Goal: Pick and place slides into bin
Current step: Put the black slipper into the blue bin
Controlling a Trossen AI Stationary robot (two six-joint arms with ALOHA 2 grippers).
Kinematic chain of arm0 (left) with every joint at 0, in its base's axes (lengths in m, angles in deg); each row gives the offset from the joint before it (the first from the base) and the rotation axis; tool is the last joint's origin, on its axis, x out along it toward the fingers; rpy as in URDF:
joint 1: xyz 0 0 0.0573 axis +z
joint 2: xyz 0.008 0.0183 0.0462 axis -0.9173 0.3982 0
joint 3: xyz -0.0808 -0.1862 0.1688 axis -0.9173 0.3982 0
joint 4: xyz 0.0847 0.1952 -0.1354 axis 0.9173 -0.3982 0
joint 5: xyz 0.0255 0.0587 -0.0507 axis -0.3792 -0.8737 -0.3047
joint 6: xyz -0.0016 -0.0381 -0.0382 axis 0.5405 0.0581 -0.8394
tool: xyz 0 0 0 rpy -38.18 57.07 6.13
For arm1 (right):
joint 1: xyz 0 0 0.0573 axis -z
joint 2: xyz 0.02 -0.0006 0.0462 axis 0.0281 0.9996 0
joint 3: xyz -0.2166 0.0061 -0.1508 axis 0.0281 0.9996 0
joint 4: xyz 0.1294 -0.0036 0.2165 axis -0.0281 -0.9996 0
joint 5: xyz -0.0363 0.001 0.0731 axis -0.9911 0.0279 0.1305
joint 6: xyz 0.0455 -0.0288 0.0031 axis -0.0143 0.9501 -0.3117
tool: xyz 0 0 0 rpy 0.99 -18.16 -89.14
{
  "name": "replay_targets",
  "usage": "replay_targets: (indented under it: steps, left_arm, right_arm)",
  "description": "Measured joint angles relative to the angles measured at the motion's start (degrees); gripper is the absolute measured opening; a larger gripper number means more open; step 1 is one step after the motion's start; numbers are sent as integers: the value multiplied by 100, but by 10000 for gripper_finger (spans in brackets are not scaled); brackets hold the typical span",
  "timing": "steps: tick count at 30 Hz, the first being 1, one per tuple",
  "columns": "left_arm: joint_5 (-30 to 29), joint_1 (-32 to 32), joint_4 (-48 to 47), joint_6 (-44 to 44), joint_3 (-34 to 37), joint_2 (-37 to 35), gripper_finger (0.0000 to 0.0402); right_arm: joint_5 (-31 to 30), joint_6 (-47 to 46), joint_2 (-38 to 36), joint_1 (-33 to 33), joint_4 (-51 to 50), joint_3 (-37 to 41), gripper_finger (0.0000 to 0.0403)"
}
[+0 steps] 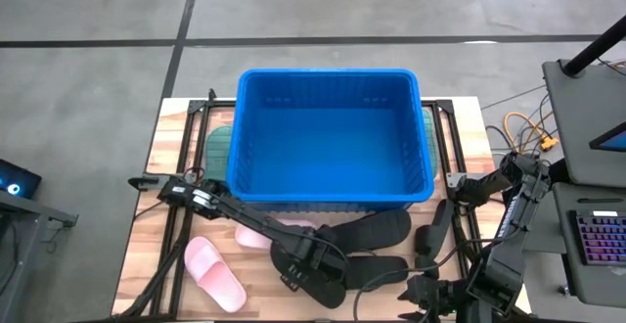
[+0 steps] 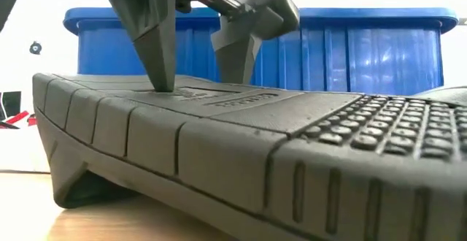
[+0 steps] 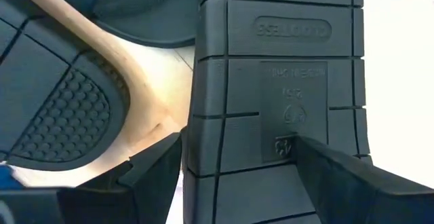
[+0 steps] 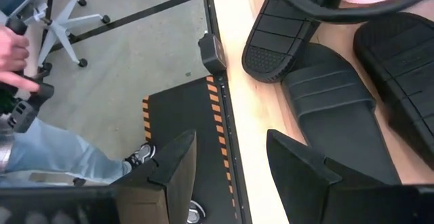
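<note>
1. Several slides lie on the wooden table in front of the bin: black ones clustered near the middle front, a light pink slide off toward the left front corner, another pink slide partly hidden under the left arm, and a sage green slide tucked against the bin's left wall.
2. One black slide lies sole-up under the left gripper; its ribbed tread fills the low view and the left wrist view.
3. Left gripper: fingers spread, one fingertip pressing on the upturned sole, the other just off its edge, so the jaws straddle the slide without clenching it.
4. Two more black slides lie just beside it, nearer the bin, and one black slide sits apart toward the right.
5. The bin stands at the back centre of the table, bright blue, with no slide visible inside.
6. Right gripper hovers at the table's right front edge, jaws released and holding nothing; black slides lie ahead of it.
7. Beyond that edge, a person's hand and a jeans-clad leg show.
</note>
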Motion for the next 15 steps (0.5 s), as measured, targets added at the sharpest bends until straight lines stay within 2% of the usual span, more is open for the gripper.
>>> replay_targets:
  steps: [5,9,15]
  left_arm:
    - [72,2,160,-11,248,-5,219]
    - [414,44,240,-114,404,-16,178]
    - [711,98,228,-328,417,-16,163]
  right_arm:
    - [-20,-3,0,0,2,0,171]
    - [-20,-19,0,0,0,0,171]
    - [-18,-17,0,0,0,0,171]
